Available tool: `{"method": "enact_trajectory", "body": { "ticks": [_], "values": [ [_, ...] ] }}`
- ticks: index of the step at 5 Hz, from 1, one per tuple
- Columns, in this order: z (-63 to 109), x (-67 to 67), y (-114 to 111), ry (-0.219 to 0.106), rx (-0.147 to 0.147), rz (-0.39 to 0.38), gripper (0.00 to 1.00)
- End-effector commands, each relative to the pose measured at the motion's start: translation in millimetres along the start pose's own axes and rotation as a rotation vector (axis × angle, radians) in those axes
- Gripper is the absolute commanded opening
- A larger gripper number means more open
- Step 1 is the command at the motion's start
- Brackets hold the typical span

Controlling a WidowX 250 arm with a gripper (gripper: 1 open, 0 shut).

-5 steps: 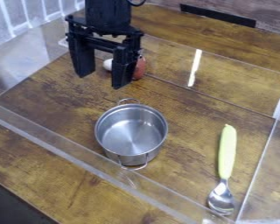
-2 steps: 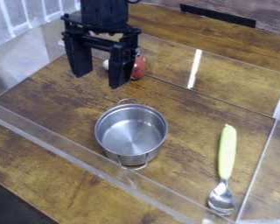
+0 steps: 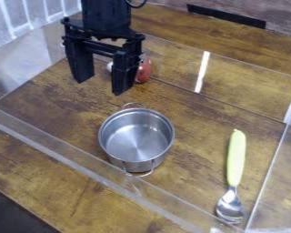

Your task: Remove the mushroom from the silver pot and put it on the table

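The silver pot (image 3: 137, 138) stands near the front middle of the table (image 3: 63, 109), and its inside looks empty. The mushroom (image 3: 142, 69) lies on the wood behind the pot, its red cap showing just right of the gripper's right finger. My black gripper (image 3: 99, 78) hangs above the table at the back left, pointing down, open, with nothing between its fingers. It stands beside the mushroom and apart from the pot.
A yellow-handled metal spoon (image 3: 233, 173) lies at the front right. Clear acrylic walls (image 3: 63, 155) edge the tabletop on the front, left and right sides.
The gripper has shifted slightly left and lowered a little. Pot and spoon have not moved.
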State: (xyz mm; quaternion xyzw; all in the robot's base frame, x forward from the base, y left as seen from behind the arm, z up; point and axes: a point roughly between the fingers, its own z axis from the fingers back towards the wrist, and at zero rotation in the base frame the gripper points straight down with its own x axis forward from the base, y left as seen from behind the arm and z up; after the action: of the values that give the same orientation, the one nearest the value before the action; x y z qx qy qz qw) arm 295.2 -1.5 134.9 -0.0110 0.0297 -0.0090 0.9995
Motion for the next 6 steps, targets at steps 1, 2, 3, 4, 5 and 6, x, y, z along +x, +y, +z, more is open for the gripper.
{"method": "enact_trajectory", "body": {
  "ticks": [1,2,3,4,5,6],
  "values": [
    [18.8,1.9,-5.8,-0.072,0.014,-0.021,1.0],
    [17.8,3.9,-7.0,-0.071,0.017,-0.024,1.0],
    [18.5,6.0,-6.7,-0.072,0.018,-0.028,1.0],
    [18.8,8.0,-6.6,-0.07,0.018,-0.032,1.0],
    [19.1,9.0,-7.1,-0.069,0.018,-0.037,1.0],
    [16.5,7.6,-8.9,-0.07,0.013,-0.04,1.0]
  ]
}}
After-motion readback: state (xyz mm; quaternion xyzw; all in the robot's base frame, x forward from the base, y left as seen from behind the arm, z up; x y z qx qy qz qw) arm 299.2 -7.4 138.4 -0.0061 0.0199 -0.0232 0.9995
